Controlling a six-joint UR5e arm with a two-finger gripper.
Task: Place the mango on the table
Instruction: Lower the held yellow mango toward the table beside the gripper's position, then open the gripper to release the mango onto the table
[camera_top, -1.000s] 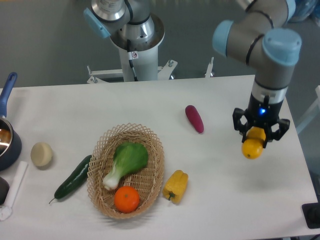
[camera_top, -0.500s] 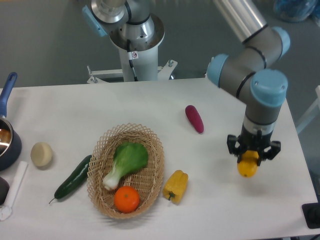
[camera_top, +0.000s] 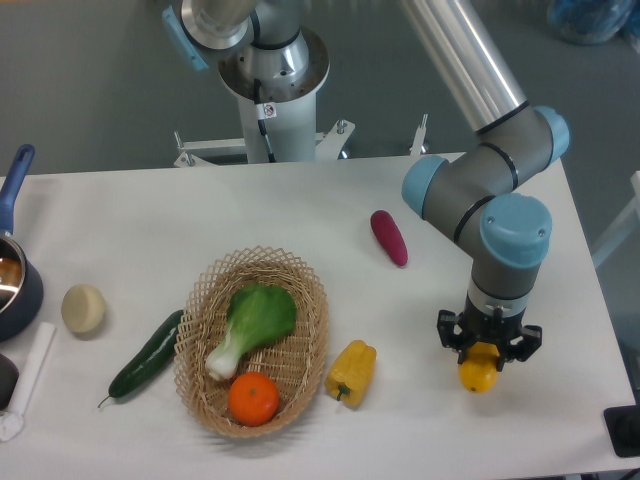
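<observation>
The mango (camera_top: 479, 370) is a yellow-orange oval fruit, held in my gripper (camera_top: 488, 352) at the right front of the white table (camera_top: 300, 210). The gripper points straight down and its black fingers are shut on the mango's upper part. The mango's lower end hangs at or just above the tabletop; I cannot tell whether it touches. The arm's wrist hides the top of the mango.
A wicker basket (camera_top: 305, 285) holds a bok choy (camera_top: 256, 320) and an orange (camera_top: 253, 398). A yellow pepper (camera_top: 351, 371) lies beside it, a purple eggplant (camera_top: 389, 237) behind, a cucumber (camera_top: 146, 353), a potato (camera_top: 83, 309) and a blue pot (camera_top: 14, 280) at left.
My gripper has moved down and toward the table's front with the mango still held, bringing it from well above the table to close to the surface.
</observation>
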